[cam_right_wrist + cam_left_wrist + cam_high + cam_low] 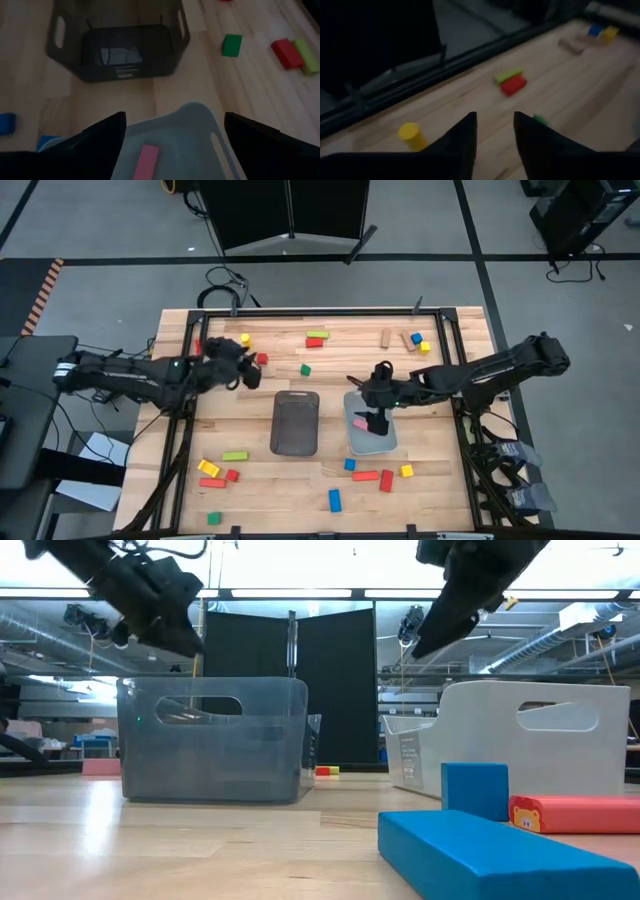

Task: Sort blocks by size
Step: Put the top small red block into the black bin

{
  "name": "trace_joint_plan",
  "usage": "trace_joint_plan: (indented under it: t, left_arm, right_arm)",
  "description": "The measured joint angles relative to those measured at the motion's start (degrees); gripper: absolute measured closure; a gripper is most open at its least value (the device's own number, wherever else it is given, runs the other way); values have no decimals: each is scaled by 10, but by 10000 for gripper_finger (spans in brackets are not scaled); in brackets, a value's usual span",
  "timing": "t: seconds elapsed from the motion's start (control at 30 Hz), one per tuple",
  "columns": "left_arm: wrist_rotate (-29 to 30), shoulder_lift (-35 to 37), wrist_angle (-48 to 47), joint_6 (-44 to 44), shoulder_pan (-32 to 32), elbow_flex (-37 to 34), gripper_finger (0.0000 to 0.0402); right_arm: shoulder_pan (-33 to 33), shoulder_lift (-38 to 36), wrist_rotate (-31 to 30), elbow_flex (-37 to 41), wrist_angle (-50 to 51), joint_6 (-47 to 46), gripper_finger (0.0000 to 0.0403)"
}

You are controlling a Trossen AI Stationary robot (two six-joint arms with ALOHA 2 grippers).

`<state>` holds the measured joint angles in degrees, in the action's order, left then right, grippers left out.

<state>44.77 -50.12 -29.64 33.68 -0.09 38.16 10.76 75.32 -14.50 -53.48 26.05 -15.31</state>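
Observation:
Wooden blocks lie scattered on the table. My left gripper (250, 372) hovers at the far left, open and empty; its wrist view (495, 132) shows a yellow block (411, 135), a green and red pair (510, 82) and a small green cube (539, 119) ahead. A red block (262, 359) lies just beside it. My right gripper (378, 420) is wide open and empty above the pale tray (385, 445); its wrist view (172, 135) looks down on a pink block (146, 162) lying inside that tray.
A dark tray (296, 422) stands mid-table, left of the pale tray. More blocks lie along the far edge (412, 340) and near the front edge (335, 500), some near left (210, 470). A metal frame (170, 430) borders the table.

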Motion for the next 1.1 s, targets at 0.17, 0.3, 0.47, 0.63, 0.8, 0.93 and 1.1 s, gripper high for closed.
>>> trace_joint_plan:
  t: [0.17, 0.3, 0.47, 0.63, 0.8, 0.93, 1.1]
  left_arm:
    - [-72, -61, -116, -18, 45, 64, 180]
    - [-133, -117, -140, 5, 97, 65, 132]
    - [-211, -184, -135, 43, 144, 65, 95]
    - [-256, -231, -133, 70, 177, 65, 85]
    - [-246, -248, -76, 55, 197, 66, 85]
    - [-260, -272, -44, 54, 216, 66, 85]
    - [-258, -313, -40, 70, 232, 66, 85]
  right_arm:
    - [30, -53, -62, 37, -20, 6, 81]
    - [39, -132, -95, 99, -67, -12, 100]
    - [39, -220, -115, 169, -127, -44, 115]
    - [39, -262, -116, 213, -175, -47, 122]
    - [33, -267, -116, 224, -179, -44, 125]
    - [27, -266, -116, 224, -179, -42, 125]
    - [25, -265, -116, 224, -181, -40, 125]
